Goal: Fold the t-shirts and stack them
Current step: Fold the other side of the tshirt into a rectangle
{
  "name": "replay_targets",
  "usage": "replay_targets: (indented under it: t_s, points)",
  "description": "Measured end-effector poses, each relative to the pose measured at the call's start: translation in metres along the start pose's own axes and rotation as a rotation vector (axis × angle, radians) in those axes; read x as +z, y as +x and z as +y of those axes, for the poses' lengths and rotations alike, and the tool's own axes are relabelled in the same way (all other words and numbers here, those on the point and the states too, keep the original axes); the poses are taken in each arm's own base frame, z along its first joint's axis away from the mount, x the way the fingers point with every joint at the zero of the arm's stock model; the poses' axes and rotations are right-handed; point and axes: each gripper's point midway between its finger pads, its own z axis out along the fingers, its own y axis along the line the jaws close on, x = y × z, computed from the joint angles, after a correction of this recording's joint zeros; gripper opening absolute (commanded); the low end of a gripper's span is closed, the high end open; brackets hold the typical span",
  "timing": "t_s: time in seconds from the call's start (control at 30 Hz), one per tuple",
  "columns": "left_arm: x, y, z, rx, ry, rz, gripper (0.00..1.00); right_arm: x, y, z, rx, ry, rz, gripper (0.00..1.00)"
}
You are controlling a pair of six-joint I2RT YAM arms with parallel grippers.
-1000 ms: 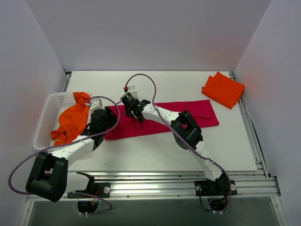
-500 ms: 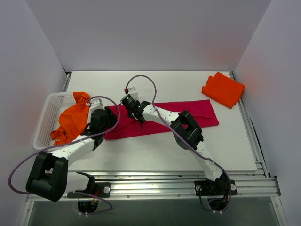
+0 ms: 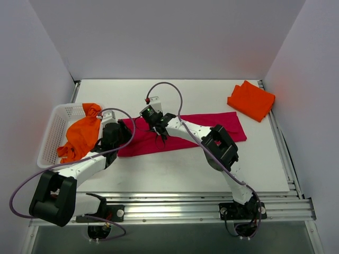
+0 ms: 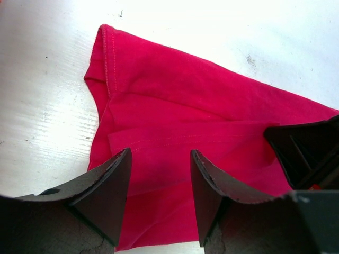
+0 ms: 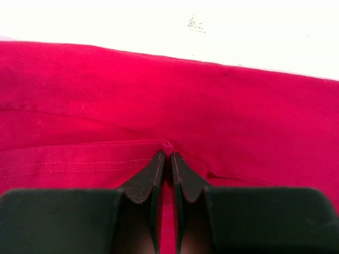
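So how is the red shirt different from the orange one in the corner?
The red shirt is a long strip mid-table; the orange shirt is a small folded square. The right gripper pinches the red shirt; nothing touches the orange one. Both lie on the table.

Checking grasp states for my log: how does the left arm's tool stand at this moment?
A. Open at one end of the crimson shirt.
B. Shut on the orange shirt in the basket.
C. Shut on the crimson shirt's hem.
A: in the left wrist view the left tool has its fingers spread well apart, with the crimson shirt showing in the gap between them.
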Motion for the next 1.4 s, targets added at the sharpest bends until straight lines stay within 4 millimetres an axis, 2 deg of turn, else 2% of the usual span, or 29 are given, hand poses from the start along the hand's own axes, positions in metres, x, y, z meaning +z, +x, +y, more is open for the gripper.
replay_targets:
  t_s: [0.23, 0.57, 0.77, 0.93, 1.13, 1.4]
  points:
    - [-0.001, -0.001, -0.001, -0.002, 0.003, -0.003, 0.56, -0.013, 0.006, -0.005, -0.017, 0.021, -0.005, 0.1]
    - [0.003, 0.0, -0.001, 0.001, -0.003, 0.003, 0.56, -0.023, 0.052, -0.001, -0.102, 0.051, 0.036, 0.14]
    - [0.029, 0.006, -0.01, 0.012, -0.001, 0.044, 0.56, -0.027, 0.066, 0.0, -0.13, 0.08, 0.036, 0.14]
    - [0.059, 0.02, -0.017, 0.014, 0.016, 0.095, 0.56, -0.031, 0.077, -0.01, -0.149, 0.122, 0.04, 0.17]
    - [0.092, 0.04, -0.017, 0.011, 0.023, 0.167, 0.54, -0.045, 0.077, -0.029, -0.149, 0.178, 0.029, 0.21]
    - [0.099, 0.039, -0.025, 0.003, 0.059, 0.176, 0.52, -0.063, 0.066, -0.043, -0.125, 0.212, -0.017, 0.23]
